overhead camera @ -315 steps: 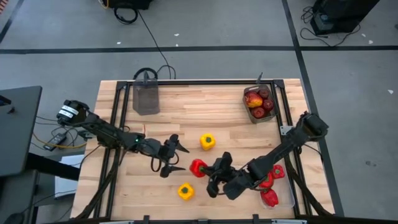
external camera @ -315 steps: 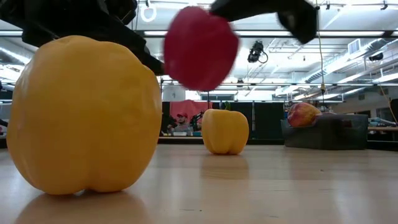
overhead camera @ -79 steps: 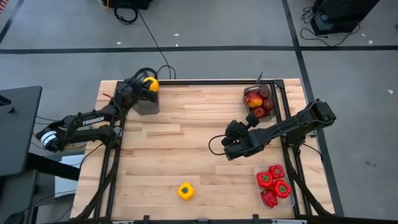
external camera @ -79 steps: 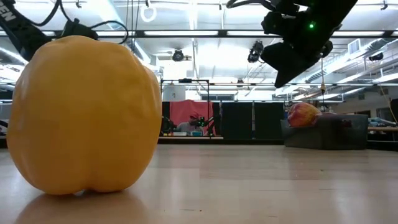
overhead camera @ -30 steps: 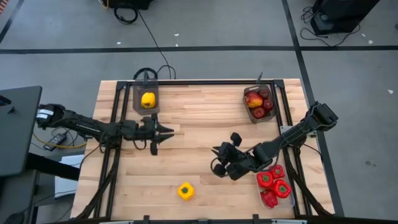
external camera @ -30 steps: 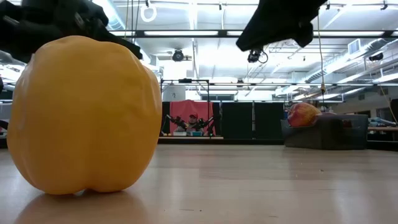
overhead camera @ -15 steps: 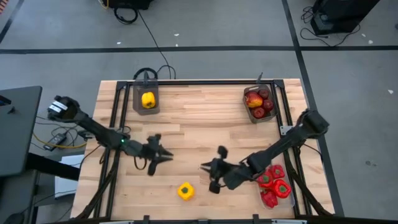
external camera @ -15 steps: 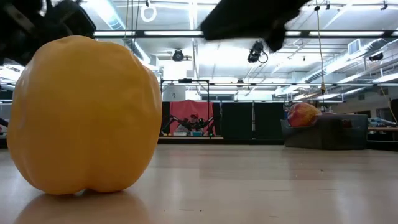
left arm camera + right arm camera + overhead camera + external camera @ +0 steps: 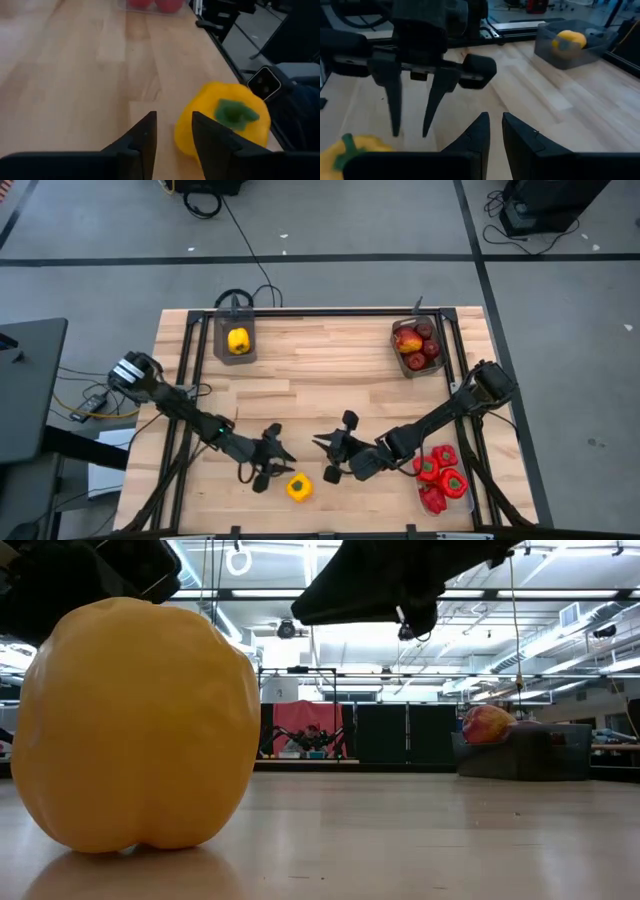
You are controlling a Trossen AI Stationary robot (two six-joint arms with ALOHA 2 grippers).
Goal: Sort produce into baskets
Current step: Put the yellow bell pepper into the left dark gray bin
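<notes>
**Produce nearly sorted: one yellow pepper left on your counter**

Produce first, working left to right across the high view. At the far left corner of your counter (image 9: 300, 380), a smoky-grey basket (image 9: 235, 340) holds one yellow pepper (image 9: 238, 340).

Your left gripper (image 9: 268, 461) sits low near the front edge, just beside a second yellow pepper (image 9: 298, 487) that stands alone on the wood. Its fingers (image 9: 145, 137) are slightly apart with nothing between them; in the left wrist view this pepper (image 9: 225, 122) lies just off the tip of one finger, green stem up, not gripped. The low view shows the same pepper (image 9: 135, 725) resting flat on the counter, filling the left of the frame.

Just to the right, your right gripper (image 9: 333, 457) hangs over bare wood, facing the left gripper across a short gap. Its fingers (image 9: 477, 132) stand nearly together, a narrow slit between them, and hold nothing. From its wrist camera you can see the left gripper (image 9: 412, 117) pointing mostly level toward it.

Farther right, at the far corner, a second grey basket (image 9: 416, 346) carries the apples (image 9: 415, 345). At the near right corner, a clear basket (image 9: 441, 479) holds the red peppers (image 9: 438, 478).
</notes>
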